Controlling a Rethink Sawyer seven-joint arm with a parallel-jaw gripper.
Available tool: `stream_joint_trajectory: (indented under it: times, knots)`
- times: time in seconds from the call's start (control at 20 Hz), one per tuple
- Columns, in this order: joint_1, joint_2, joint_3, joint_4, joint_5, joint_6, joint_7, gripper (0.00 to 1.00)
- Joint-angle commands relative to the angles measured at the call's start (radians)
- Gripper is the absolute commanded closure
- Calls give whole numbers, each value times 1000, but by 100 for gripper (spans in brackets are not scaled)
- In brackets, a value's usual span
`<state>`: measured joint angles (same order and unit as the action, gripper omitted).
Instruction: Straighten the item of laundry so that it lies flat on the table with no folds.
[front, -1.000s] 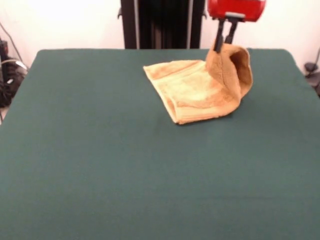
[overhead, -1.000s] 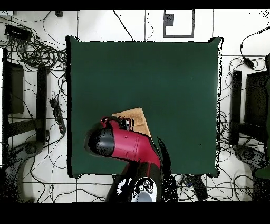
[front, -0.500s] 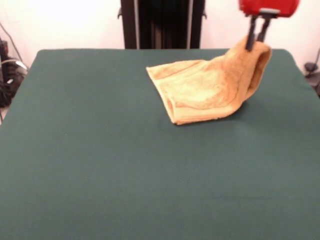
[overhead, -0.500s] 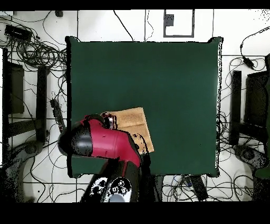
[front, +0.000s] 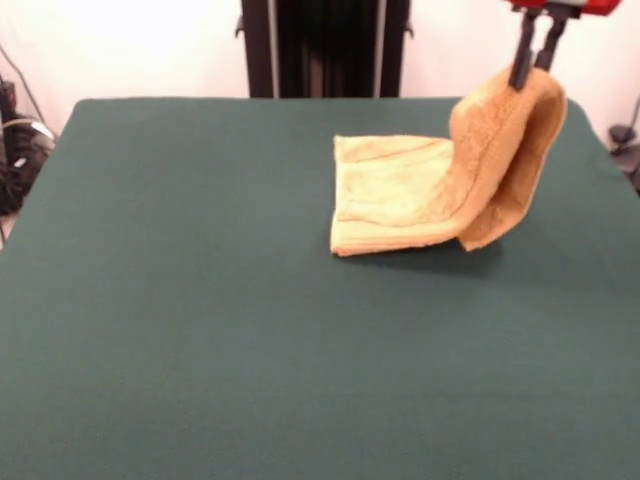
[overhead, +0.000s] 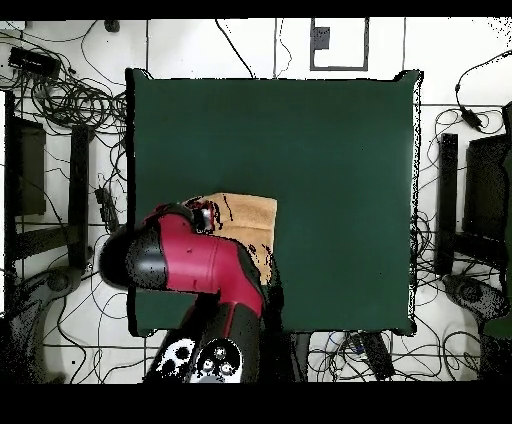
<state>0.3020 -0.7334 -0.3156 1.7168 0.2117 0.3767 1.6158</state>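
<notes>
one gripper (front: 533, 72), at the upper right of the front view, pinches the raised corner of the orange-tan towel (front: 440, 190); its jaws are pressed together on the cloth. the towel's other part lies folded on the green table (front: 200, 320), right of centre.

I see a pale tiled floor (overhead: 440, 60) strewn with tangled black cables (overhead: 75, 100), a plain white wall (front: 130, 45), and black equipment racks (overhead: 30, 170) alongside.
</notes>
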Motion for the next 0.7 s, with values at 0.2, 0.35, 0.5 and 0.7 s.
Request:
stream_joint_trajectory:
  times: [0.2,0.35,0.5,0.7]
  knots:
    - [-139,83,138,-265,-24,389,35,100]
    - [-158,99,149,-262,-25,381,48,100]
    - [-164,105,139,-241,-27,357,79,100]
    - [-198,77,153,-165,-26,283,63,100]
